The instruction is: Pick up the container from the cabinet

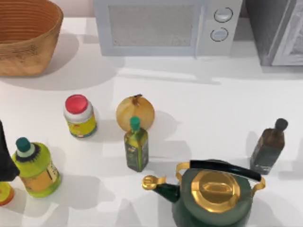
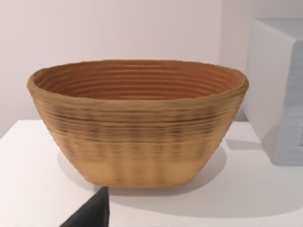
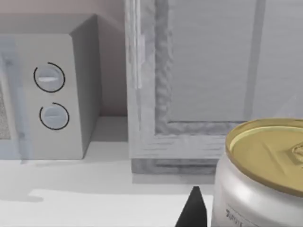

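A: Starting at the table's left, what is the left arm doing?

B: The left arm [image 1: 5, 156] is sitting low at the left edge, beside the yellow-green bottle [image 1: 34, 166]. Its wrist camera is facing the woven basket [image 2: 137, 123] at the back left. Whether its jaws are apart or together, one cannot tell.

A: And toward the middle?

B: The white microwave [image 1: 165, 26] is standing at the back, with the onion [image 1: 135, 111], the small oil bottle [image 1: 136, 146] and the green kettle [image 1: 215, 194] in front of it.

A: Where is the task's thing?

B: At the far right. The cabinet [image 1: 274, 30] is standing beside the microwave, its pale framed door [image 3: 208, 71] looking shut. In the right wrist view a silver can [image 3: 262, 175] with a gold top is sitting close to the camera in front of that door; it may be the container, though that is only a guess.

A: How would it handle?

B: Probably light, thin-walled, smooth and slippery. A gentle grip across the middle of its side seems best. The right gripper's jaws cannot be judged either.
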You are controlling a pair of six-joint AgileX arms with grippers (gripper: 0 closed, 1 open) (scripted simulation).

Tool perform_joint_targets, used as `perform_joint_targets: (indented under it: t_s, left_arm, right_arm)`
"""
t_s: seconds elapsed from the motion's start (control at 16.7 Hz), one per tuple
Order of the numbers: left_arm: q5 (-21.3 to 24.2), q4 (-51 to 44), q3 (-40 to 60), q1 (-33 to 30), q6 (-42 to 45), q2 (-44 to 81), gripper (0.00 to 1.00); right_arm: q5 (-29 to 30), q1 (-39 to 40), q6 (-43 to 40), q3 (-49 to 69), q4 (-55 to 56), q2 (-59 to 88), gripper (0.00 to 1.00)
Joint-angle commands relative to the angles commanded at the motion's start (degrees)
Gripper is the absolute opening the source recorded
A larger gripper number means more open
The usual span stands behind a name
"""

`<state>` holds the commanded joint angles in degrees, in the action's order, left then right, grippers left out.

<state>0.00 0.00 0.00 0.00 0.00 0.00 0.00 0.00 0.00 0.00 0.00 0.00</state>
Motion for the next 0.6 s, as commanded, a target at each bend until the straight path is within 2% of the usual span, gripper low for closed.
perform_joint_targets:
  t_s: [0.36,0.6]
  left_arm:
    - [0.00,0.00,0.00,0.00,0.00,0.00,1.00]
    - [0.00,0.00,0.00,0.00,0.00,0.00,1.00]
  right_arm:
    - [-0.59,-0.12,-0.01,-0.12,0.03,1.59,0.00]
    - [-5.55,-2.64,-0.57,0.34,2.12,10.25,0.00]
